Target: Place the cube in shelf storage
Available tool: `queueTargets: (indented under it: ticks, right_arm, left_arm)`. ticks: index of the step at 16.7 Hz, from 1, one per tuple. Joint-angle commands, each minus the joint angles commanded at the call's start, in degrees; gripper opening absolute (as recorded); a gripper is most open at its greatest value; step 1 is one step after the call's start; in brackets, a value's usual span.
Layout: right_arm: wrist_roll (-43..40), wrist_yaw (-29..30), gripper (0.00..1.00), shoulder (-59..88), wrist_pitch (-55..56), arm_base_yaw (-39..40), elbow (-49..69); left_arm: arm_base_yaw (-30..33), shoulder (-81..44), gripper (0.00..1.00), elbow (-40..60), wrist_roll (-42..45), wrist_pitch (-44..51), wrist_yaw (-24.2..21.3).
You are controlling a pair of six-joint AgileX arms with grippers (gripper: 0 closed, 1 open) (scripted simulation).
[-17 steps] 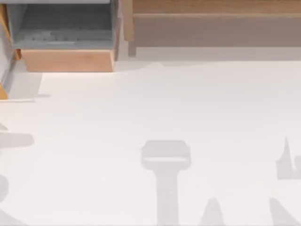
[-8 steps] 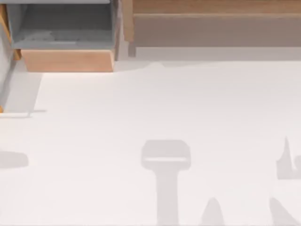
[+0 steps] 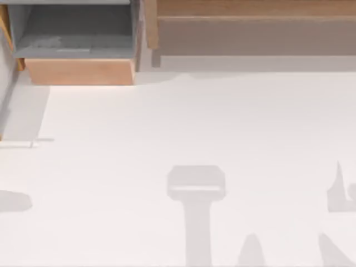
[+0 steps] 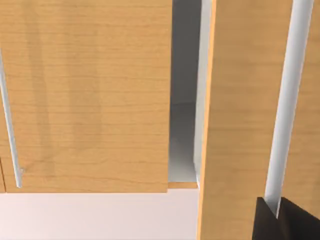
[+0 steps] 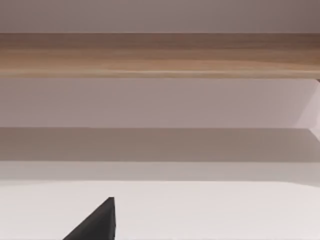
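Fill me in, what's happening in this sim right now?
The top view looks down on a white table with a long brown shelf unit along its far edge and, to its left, a grey-lined box with a pale wood front. The left wrist view faces light wood panels with a narrow gap between them. The right wrist view faces a wooden shelf board. A dark piece of hardware sits at the edge of each wrist view. The left gripper is holding the pale bar handle of a wood panel.

Setting: rendered simulation workspace, not a lived-in room. Plain white desk (image 3: 194, 122), flat and textureless. Along its far edge: long brown wooden shelf storage (image 3: 250, 28), and at the left a grey-lined box (image 3: 78, 39) with pale wood front.
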State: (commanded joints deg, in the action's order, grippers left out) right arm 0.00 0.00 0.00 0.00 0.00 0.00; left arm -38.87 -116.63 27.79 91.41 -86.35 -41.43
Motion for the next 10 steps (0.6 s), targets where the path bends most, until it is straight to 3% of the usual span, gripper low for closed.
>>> queueTargets:
  ticks: [10]
  right_arm:
    - [0.0, 0.0, 1.0, 0.0, 0.0, 0.0, 0.0]
  left_arm:
    - [0.0, 0.0, 0.9, 0.0, 0.0, 0.0, 0.0]
